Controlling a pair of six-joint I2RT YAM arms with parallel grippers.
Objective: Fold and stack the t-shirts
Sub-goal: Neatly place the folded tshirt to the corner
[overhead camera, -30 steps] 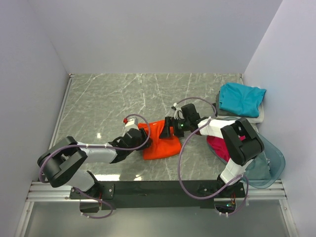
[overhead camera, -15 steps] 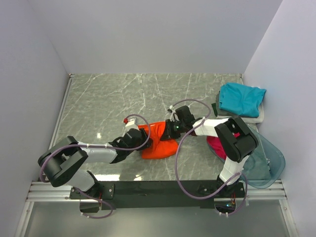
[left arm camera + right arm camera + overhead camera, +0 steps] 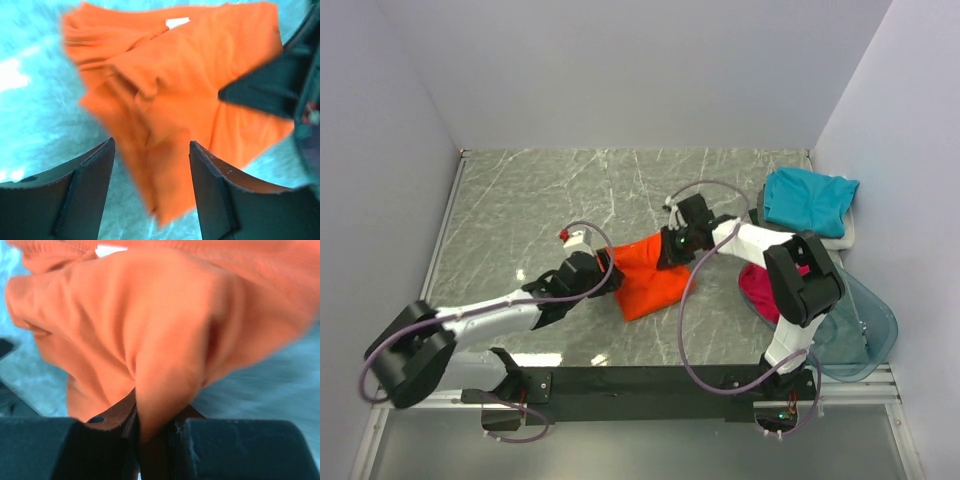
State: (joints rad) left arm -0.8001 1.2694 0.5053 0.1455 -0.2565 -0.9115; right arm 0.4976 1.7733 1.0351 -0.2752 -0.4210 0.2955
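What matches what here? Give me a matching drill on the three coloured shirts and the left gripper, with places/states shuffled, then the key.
1. orange t-shirt
2. teal t-shirt
3. magenta t-shirt
4. left gripper

A. folded, far right corner
B. jaws apart, clamping nothing
C. pinched by right gripper
D. near right, in clear tub

Pairs: 1-C, 2-A, 3-D, 4-B

Loose tee [image 3: 650,288] sits mid table [image 3: 540,200]. Left gripper [image 3: 612,279] at its 9 o'clock, right gripper [image 3: 671,256] at its 1 o'clock. Folded tee [image 3: 808,198] at table's 2 o'clock, on another tee [image 3: 842,241]. Tub [image 3: 868,335] at 4 o'clock, fourth tee [image 3: 758,290] in it.
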